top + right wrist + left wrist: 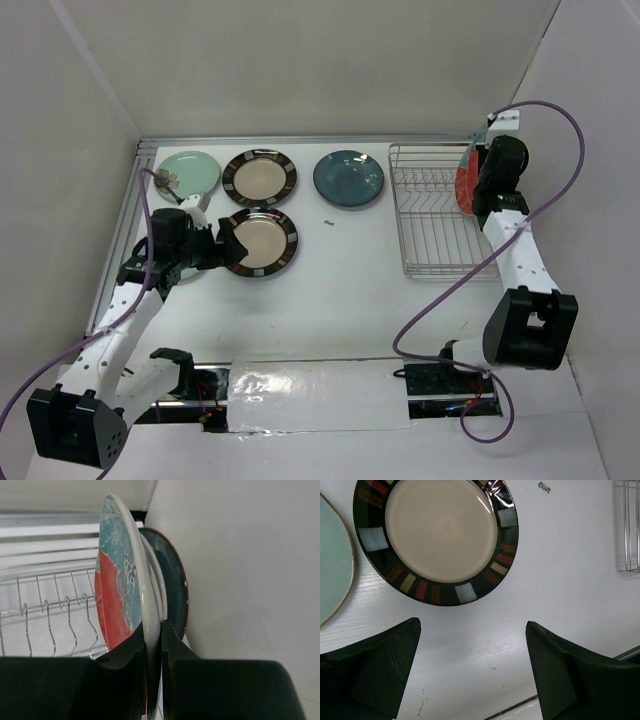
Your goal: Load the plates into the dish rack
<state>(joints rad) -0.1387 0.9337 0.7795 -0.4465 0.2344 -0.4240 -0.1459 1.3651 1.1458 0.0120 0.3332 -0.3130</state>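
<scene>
Pincer of right arm (154, 630) pinches red-and-teal plate (117, 580), upright at right end of dish rack (430, 215), upper right; dark teal plate (175, 580) apparently just behind. Left pincer (472, 670) spread over desk (560, 595), near striped plate (440, 535).

I see a mint plate (188, 172), a dark teal plate (348, 179) and two cream plates (259, 177) with black rims blocked red, tan and pale blue. The red-and-teal plate (117, 580) has dark speckles and a white edge; the rack (432, 225) is silver.
</scene>
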